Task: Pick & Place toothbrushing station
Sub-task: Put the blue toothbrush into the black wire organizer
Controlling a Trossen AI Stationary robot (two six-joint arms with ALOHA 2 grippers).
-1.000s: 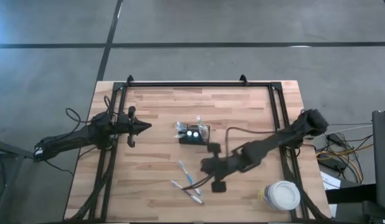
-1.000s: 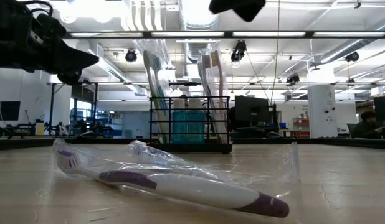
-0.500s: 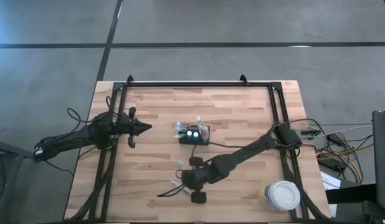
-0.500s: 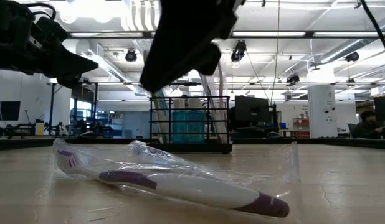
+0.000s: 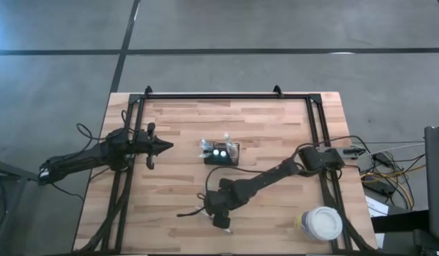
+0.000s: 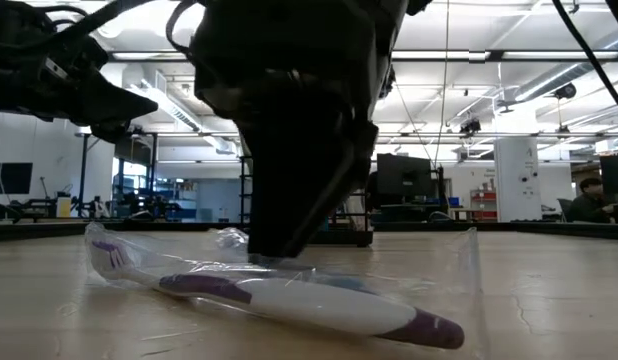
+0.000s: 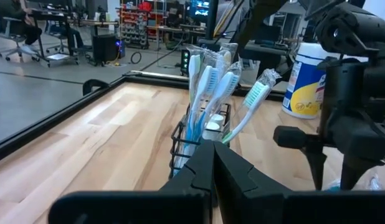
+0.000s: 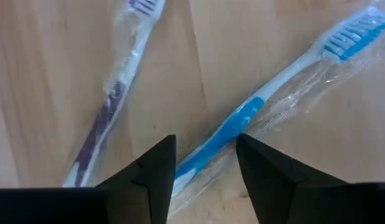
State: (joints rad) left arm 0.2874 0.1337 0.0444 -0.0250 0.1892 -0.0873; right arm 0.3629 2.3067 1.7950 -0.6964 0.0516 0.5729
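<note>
A pick is in hand: the right gripper (image 8: 204, 171) has been lowered over two plastic-wrapped toothbrushes lying side by side on the light wooden slatted table (image 5: 276, 128), near its front edge and a little left of centre. In the right wrist view its two dark fingers (image 8: 156, 167) are seen spread apart, and the blue-handled wrapped toothbrush (image 8: 242, 118) is straddled between them, with nothing yet clamped; the white and purple wrapped toothbrush (image 8: 108, 112) lies just beside it, outside the fingers. In the low view the purple one (image 6: 289, 300) is seen flat in its clear wrapper in the foreground, with the dark bulk of the right arm standing directly behind it. The toothbrushing station, a small black rectangular wire-mesh caddy (image 5: 221, 153), stands near the middle of the table, well apart from the loose brushes and farther back; several wrapped brushes are already held upright in it, as the left wrist view shows (image 7: 202, 134). The left gripper (image 5: 165, 145) is clenched shut on nothing and waits to the left of the caddy, pointed towards it. The next move is judged to call for closing on the blue handle alone, without the neighbouring wrapper being caught, then a lift and carry to a compartment of the caddy.
</note>
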